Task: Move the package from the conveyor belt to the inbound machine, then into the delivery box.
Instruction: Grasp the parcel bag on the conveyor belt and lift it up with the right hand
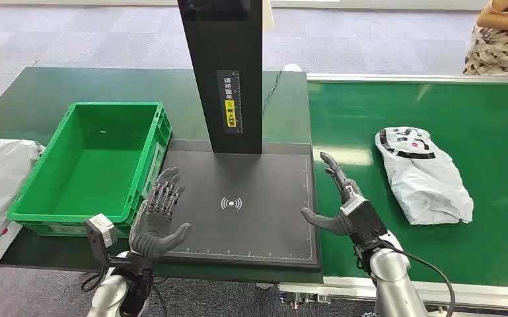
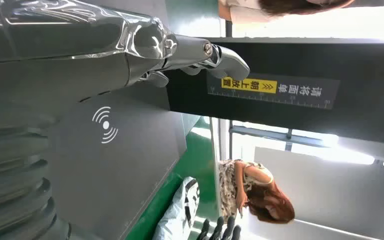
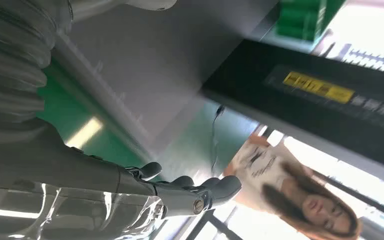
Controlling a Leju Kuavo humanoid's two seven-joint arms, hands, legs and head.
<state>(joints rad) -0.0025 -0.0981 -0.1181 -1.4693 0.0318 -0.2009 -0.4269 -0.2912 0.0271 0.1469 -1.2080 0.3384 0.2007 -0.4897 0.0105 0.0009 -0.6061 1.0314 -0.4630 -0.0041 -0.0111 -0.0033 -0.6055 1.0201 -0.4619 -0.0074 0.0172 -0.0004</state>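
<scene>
**Left hand waiting, right hand moving, nothing gripped**

Head view: the left hand [image 1: 160,218] and right hand [image 1: 343,201] are spread and empty, flanking the scanner [image 1: 238,198]. The package [image 1: 423,173] is lying on the belt [image 1: 489,119], at 3 o'clock, likely awaiting pickup; the box [image 1: 36,210] is sitting at 9 o'clock.

Wrist views: a person [image 2: 259,197] is standing beyond the belt.

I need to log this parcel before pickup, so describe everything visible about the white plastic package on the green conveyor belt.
The white plastic mailer package is a soft, crumpled bag with a black-and-white printed patch and small red marks at its far end. It lies flat on the green conveyor belt, lengthwise away from the robot, right of the dark scanner platform. Only the belt touches it. The right hand is open to its left, apart from it; the left hand is open over the platform's other side.
</scene>
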